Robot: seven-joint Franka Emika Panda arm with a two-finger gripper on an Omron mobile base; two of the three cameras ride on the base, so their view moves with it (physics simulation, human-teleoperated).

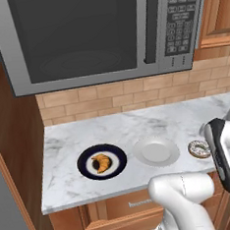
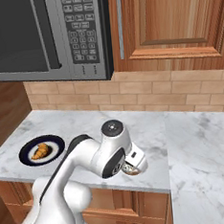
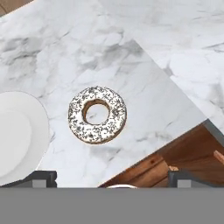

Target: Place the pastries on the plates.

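The golden croissant lies on the dark navy plate at the counter's left, and the same croissant and navy plate show in the right base view. The plain white plate stands bare beside it. To its right the speckled ring doughnut lies flat on the marble, near the front edge. In the hand view the doughnut sits just ahead of my gripper, with the white plate at the left. The gripper hovers above it, open, fingers wide apart and holding nothing.
A microwave hangs over the counter, with wooden cabinets to its right. The marble counter's front edge runs close in front of the doughnut, with wooden drawer fronts below. A brick backsplash closes the back.
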